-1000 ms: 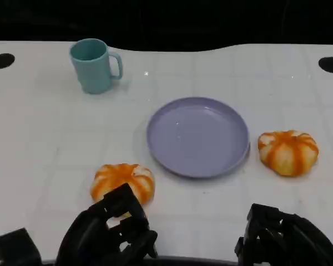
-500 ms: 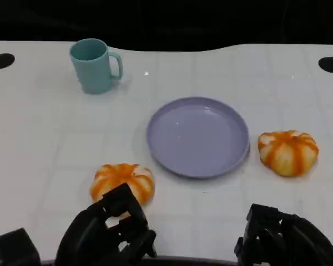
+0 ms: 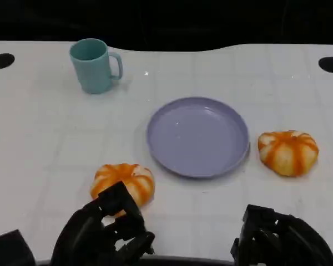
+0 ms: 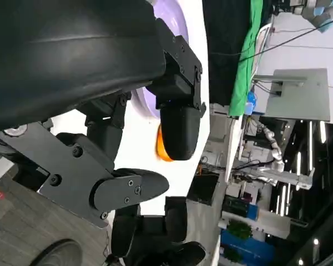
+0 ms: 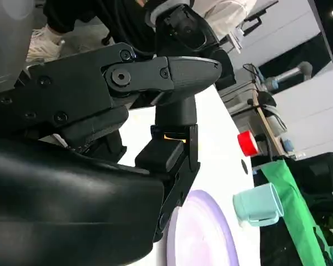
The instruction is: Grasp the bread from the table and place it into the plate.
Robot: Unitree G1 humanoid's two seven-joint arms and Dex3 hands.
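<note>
Two bread rolls lie on the white table [image 3: 39,144], both round and striped orange and cream. One roll [image 3: 124,182] sits at the near left, a little way off the plate's near-left rim and apart from it; the other roll [image 3: 288,152] lies just beside the plate's right rim with a thin strip of table between them. One lilac plate [image 3: 198,136] rests near the middle of the table with nothing on it. One teal mug [image 3: 94,65] stands upright at the far left, handle turned to the right, well apart from the plate and the rolls. The left hand [image 3: 102,235] is at the near edge, its raised fingers overlapping the near side of the left roll in the head view; whether they touch it cannot be told from here, and nothing shows that it has hold of the roll. In the left wrist view the fingers [image 4: 177,124] are nearly closed with a sliver of orange past them. The right hand [image 3: 277,241] is held above the table at the near right edge, fingers curled in loosely and holding nothing, well short of the right roll. Bare table runs between the left roll and the plate, and across the wide stretch from the mug to the far right corner, where a dark round hole [image 3: 331,64] marks the surface, matched by another hole [image 3: 2,60] at the far left.
</note>
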